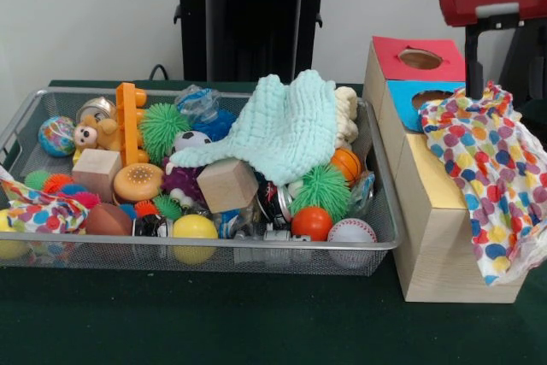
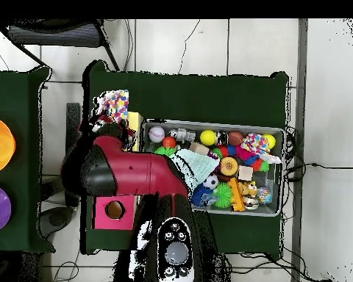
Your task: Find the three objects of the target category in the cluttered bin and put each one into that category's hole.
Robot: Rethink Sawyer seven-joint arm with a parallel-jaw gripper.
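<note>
Presently the gripper is open above the spotted cloth over the wooden box; limp and light, it seems best pinched at a bunched fold.

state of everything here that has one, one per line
gripper: over the boxes, open and empty
dotted cloth: hanging, draped across the wooden box
mint cloth: spread over toys in the bin
bin: full
red box hole: uncovered
blue box hole: partly covered
</note>
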